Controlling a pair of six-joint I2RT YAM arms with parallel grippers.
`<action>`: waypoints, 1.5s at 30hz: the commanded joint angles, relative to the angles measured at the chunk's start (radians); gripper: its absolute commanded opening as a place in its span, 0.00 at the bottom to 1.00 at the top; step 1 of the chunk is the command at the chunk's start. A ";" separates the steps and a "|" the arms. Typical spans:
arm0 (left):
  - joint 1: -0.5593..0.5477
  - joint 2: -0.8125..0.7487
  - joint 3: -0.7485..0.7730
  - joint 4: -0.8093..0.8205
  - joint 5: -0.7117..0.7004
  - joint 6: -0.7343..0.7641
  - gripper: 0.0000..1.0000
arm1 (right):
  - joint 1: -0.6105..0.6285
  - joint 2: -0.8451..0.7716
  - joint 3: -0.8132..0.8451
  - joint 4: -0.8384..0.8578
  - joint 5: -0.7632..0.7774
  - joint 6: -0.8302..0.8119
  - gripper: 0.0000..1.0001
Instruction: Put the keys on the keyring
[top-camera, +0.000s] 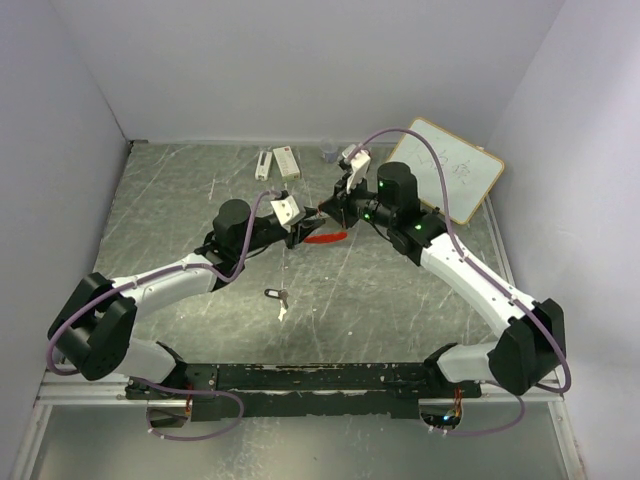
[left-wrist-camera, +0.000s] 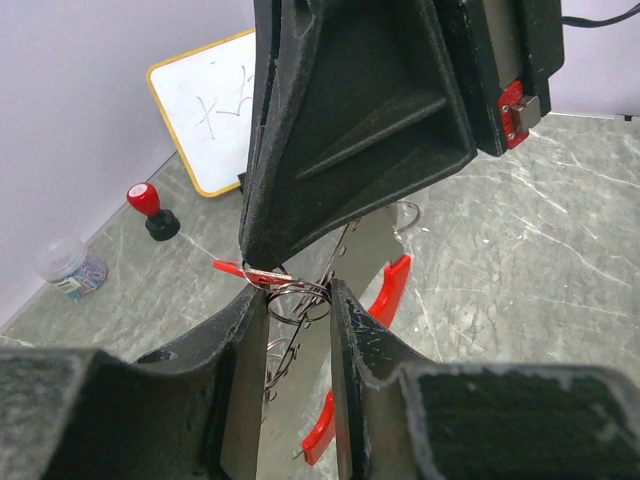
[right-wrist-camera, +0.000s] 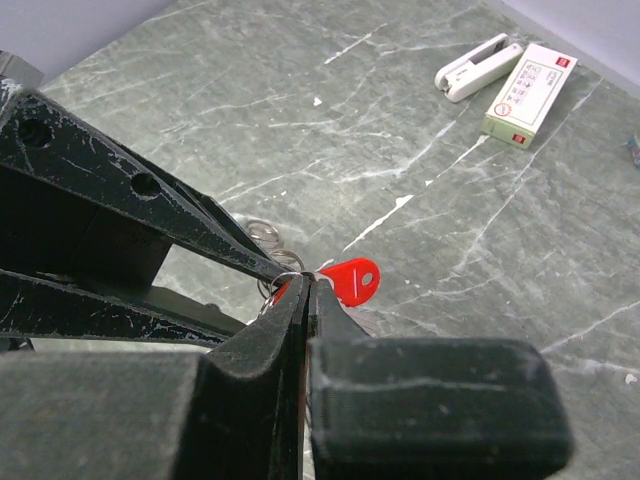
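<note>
My left gripper (top-camera: 296, 235) and right gripper (top-camera: 322, 215) meet tip to tip above the table's middle. In the left wrist view the keyring's thin wire ring (left-wrist-camera: 300, 300) sits pinched between the left fingers, and its curved red plastic piece (left-wrist-camera: 392, 288) and chain hang below. The right gripper (right-wrist-camera: 312, 280) is shut on the red-headed key (right-wrist-camera: 352, 280), with the head poking out past the tips. This key's blade (left-wrist-camera: 268, 273) lies against the wire ring. The black-headed key (top-camera: 272, 293) lies on the table nearer the arm bases, beside a white scrap (top-camera: 283, 311).
A small whiteboard (top-camera: 455, 170) leans at the back right. A white stapler (top-camera: 263, 163) and a small box (top-camera: 287, 160) lie at the back centre. Near the back wall are a small jar (top-camera: 328, 152) and a red-topped black stamp (left-wrist-camera: 150, 208). Walls close in both sides.
</note>
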 joint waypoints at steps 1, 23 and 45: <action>-0.011 -0.042 -0.010 0.073 0.019 0.026 0.24 | 0.003 0.024 0.036 -0.006 0.034 0.005 0.00; -0.010 -0.115 -0.042 -0.012 -0.212 0.035 0.64 | 0.003 -0.023 0.016 -0.005 0.098 0.004 0.00; 0.001 -0.077 0.041 -0.193 -0.402 -0.316 0.74 | -0.170 0.538 0.211 -0.131 0.228 0.183 0.54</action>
